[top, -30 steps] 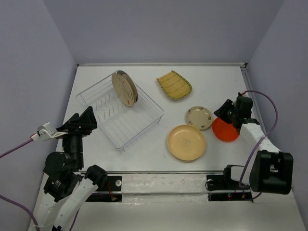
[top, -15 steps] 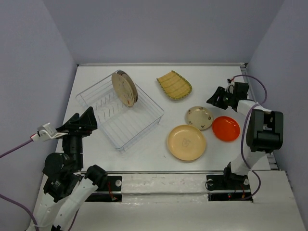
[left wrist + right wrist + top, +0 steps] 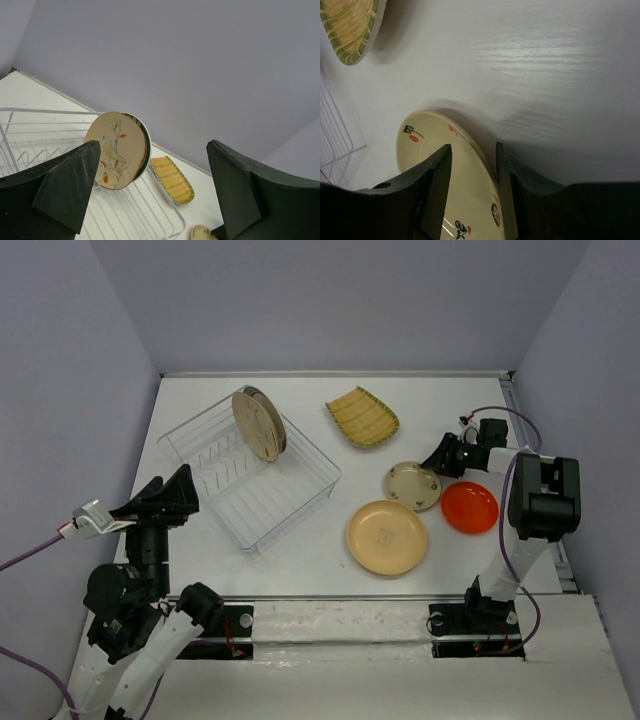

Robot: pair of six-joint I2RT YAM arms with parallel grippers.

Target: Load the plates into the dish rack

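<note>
Your right pincer [image 3: 473, 147], jaws apart, straddles the small cream plate [image 3: 417, 147] at its rim, so squeeze there.

dish rack [image 3: 250, 475]: clear thin-wire basket, rectangular, upright dividers — sits skewed on the left half of the table [image 3: 440, 400]
racked plates [image 3: 259, 424]: two round ones on edge at the rack's far end; front one tan with a bird print, back one dark-rimmed and mostly hidden
yellow dish [image 3: 362, 417]: ribbed, squarish, green edge; flat, toward the far edge, right of the rack
small cream plate [image 3: 414, 485]: tiny dark and red marks; right half of the table
orange-red plate [image 3: 470, 507]: plain, flat, just beside the cream plate, near the right edge
large tan plate [image 3: 387, 537]: flat — toward the near edge, right of the rack
</note>
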